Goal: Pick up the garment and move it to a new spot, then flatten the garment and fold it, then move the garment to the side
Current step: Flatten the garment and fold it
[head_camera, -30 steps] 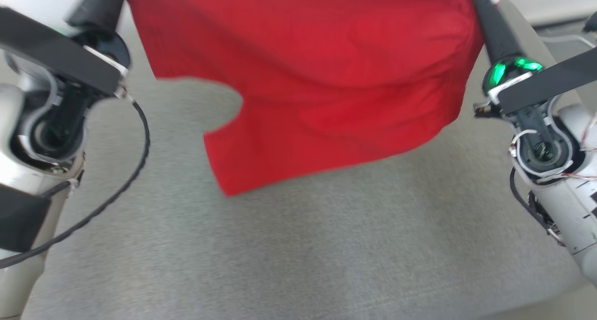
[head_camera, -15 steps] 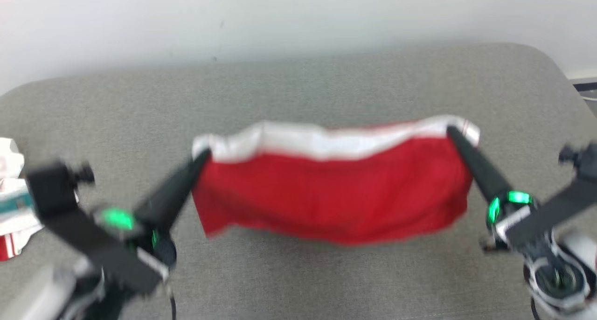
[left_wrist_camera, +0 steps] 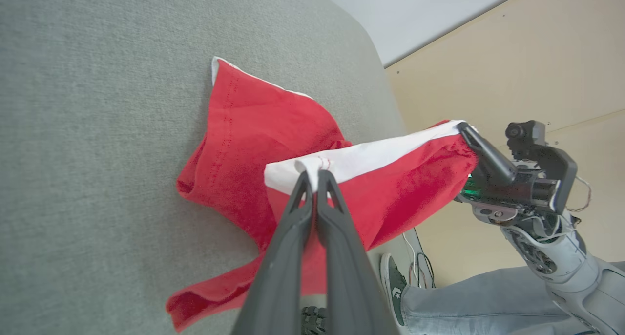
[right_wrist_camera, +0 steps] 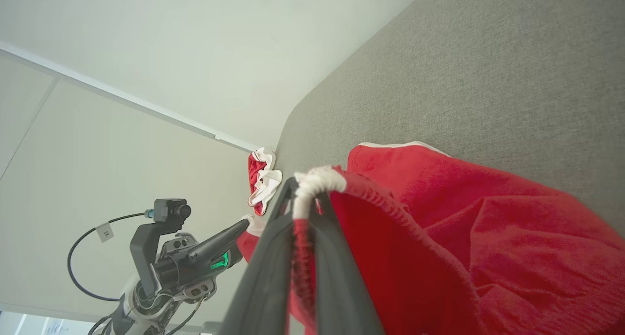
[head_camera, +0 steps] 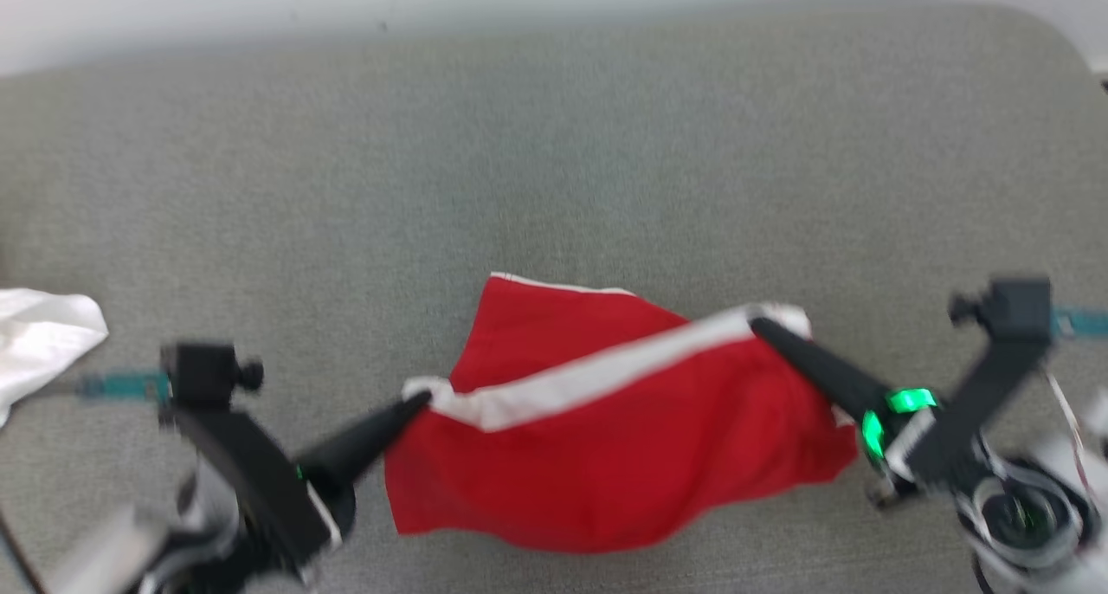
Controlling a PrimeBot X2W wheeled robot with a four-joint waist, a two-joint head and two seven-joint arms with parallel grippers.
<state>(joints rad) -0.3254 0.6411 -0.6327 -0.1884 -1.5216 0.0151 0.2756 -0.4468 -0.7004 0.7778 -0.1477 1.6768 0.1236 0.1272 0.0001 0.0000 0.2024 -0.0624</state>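
The garment (head_camera: 606, 455) is a pair of red shorts with a white side stripe, hanging between my two grippers just above the grey cushioned surface (head_camera: 554, 161). My left gripper (head_camera: 420, 399) is shut on the stripe's leg-hem end, and my right gripper (head_camera: 757, 324) is shut on its waist end. One red leg lies on the surface behind the stripe. In the left wrist view the closed fingers pinch the white stripe of the garment (left_wrist_camera: 234, 125), with the right gripper (left_wrist_camera: 461, 127) across from them. The right wrist view shows the stripe bunched at the fingertips over the garment (right_wrist_camera: 464, 257).
A white crumpled cloth (head_camera: 39, 338) lies at the surface's left edge; it appears as a red and white bundle (right_wrist_camera: 261, 178) in the right wrist view. A person's shoe (left_wrist_camera: 393, 288) and grey trouser leg (left_wrist_camera: 468, 296) stand beside the surface. A pale wall runs behind.
The garment has come down from being held high and stretched to hanging low near the front, with one leg laid on the surface. The head view has also shifted downward.
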